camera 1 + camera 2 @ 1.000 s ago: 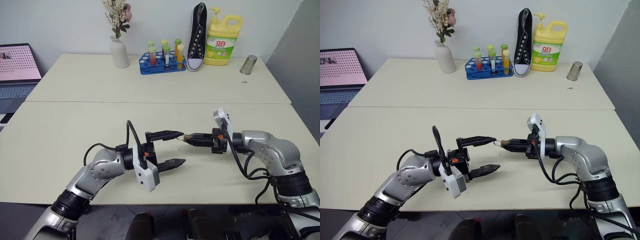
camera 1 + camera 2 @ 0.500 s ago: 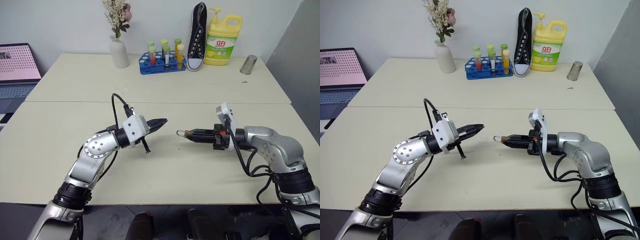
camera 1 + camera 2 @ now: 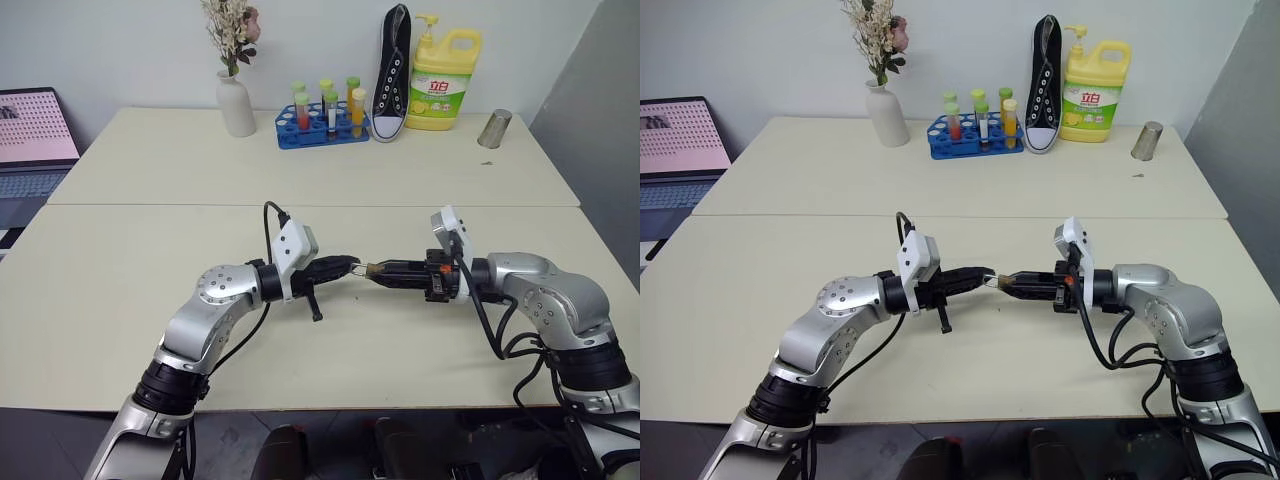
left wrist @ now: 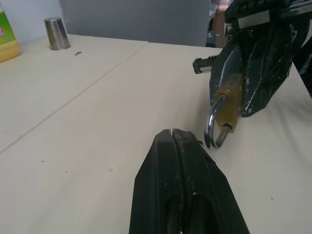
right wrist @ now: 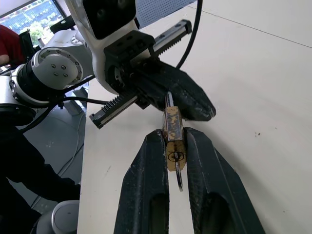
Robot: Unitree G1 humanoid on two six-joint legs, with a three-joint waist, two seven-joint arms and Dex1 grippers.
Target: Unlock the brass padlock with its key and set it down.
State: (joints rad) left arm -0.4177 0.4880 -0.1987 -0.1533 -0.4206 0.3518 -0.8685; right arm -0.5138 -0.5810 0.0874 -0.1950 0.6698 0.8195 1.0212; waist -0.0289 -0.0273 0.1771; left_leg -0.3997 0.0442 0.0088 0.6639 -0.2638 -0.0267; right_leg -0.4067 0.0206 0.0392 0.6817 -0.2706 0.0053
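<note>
The right gripper [image 5: 168,146] holds the brass padlock [image 5: 172,134] between its two fingers, above the middle of the near table [image 3: 120,300]. In the right wrist view the keyhole faces the camera, the thin silvery shackle [image 4: 213,127] points away toward the other arm, and a thin metal piece, possibly the key [image 5: 179,176], hangs under the lock body, but this is not sure. The left gripper [image 4: 171,134] has its fingers pressed fully together with nothing visible between them; its tip stands just beside the shackle, at about 9 o'clock from the padlock in the head views.

The step in hand seems to be the unlocking itself: the left arm comes to the lock while the right arm keeps it steady. The next move probably calls for a very fine contact on the shackle or key, because both are tiny and can slip easily.

One second ago the left fingers stood wide open, one above the other, near the padlock. Half a second ago they were still closing and drawn back toward 9 o'clock. Now they are near the shackle again, and the wrist has rolled. The right gripper has hardly moved.
</note>
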